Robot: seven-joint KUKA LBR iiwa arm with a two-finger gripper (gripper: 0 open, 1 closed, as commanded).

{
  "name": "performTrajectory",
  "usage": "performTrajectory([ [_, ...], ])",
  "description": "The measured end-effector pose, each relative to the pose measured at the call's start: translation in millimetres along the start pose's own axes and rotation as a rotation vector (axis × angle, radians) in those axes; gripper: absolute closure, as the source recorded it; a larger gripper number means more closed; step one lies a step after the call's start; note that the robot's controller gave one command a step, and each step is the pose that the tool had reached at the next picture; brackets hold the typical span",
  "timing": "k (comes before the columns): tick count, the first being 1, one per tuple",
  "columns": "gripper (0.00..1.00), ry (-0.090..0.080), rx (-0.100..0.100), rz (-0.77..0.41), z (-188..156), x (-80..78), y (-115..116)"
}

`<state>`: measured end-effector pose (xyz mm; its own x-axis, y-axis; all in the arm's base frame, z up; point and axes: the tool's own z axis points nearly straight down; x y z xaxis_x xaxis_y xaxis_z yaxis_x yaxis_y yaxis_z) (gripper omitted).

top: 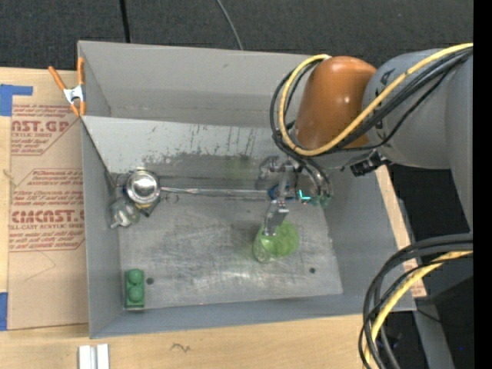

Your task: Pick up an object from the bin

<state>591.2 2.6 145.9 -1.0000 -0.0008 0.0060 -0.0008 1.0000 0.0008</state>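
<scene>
The hand hangs low over the floor of the grey metal bin, at about 4 o'clock from the floor's centre. Its tip comes down onto the top of a translucent pale-green rounded plastic object, which lies on the floor directly beneath it. The two look to be touching, though the view there is too poor to be sure. I cannot tell whether the hand is open or closed, nor whether it has hold of the pale-green object.

Above the hand sits the orange domed cover of the arm, which reaches in from 3 o'clock. Yellow and black cables loop round the cover on its 9 o'clock side.

A shiny silver metal ladle lies across the floor. Its round bowl is near the wall at about 9 o'clock, and its thin straight handle runs toward 3 o'clock and ends near the upper part of the hand. A small silver metal piece lies just beside the bowl, at its 7 o'clock.

A dark green plastic brick with two studs lies in the 7 o'clock corner of the floor. It is well apart from both the hand and the pale-green object.
</scene>
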Motion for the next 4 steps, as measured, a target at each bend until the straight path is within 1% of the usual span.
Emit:
performTrajectory([
  [1, 0.0, -0.013, 0.0, -0.12, 66.0, 53.6, -29.1],
  [2, 0.0, -0.006, 0.0, 0.018, 46.6, 82.9, -31.2],
  [3, 0.0, -0.005, 0.0, -0.27, 38.7, 110.1, 5.0],
  [4, 0.0, -0.032, 0.002, -0.472, 70.4, 102.3, -34.0],
])
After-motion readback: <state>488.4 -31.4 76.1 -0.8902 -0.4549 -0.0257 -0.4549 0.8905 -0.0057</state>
